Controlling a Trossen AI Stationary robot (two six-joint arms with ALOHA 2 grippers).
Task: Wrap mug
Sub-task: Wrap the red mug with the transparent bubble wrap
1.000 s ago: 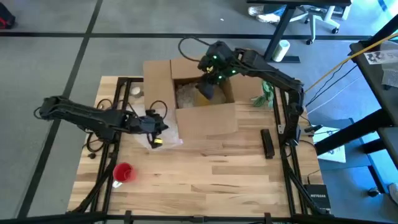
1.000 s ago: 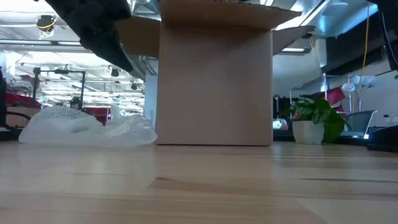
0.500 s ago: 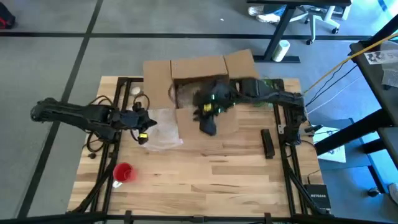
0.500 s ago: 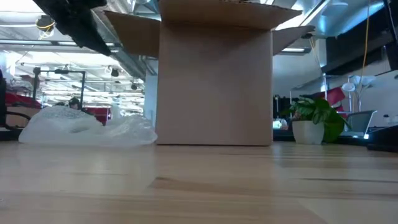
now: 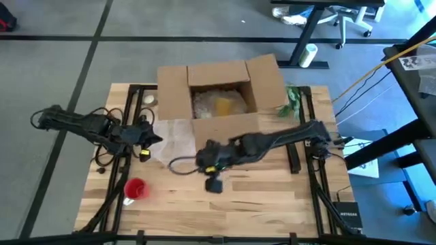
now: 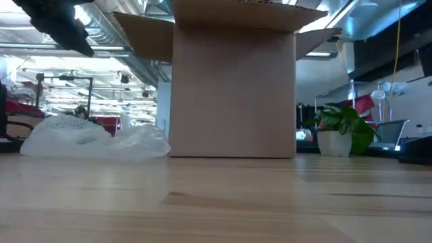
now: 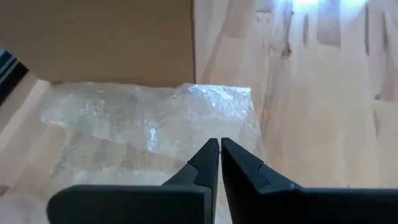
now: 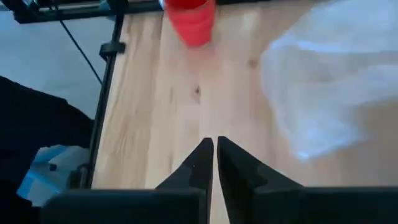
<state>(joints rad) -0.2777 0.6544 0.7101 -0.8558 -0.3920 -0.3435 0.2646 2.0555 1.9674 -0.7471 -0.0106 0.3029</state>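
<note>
Wooden table (image 5: 272,194): wrap (image 5: 174,136) lies flat beside the box (image 5: 225,102); a yellow item sits inside. Both grippers — left (image 5: 145,152), right (image 5: 214,184) — closed, empty. Risk: closed fingers skid the wrap.

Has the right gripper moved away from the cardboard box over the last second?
Yes. The right gripper, jaws shut, was over the cardboard box; it has swung out past the front flap toward the table's front edge.
</note>
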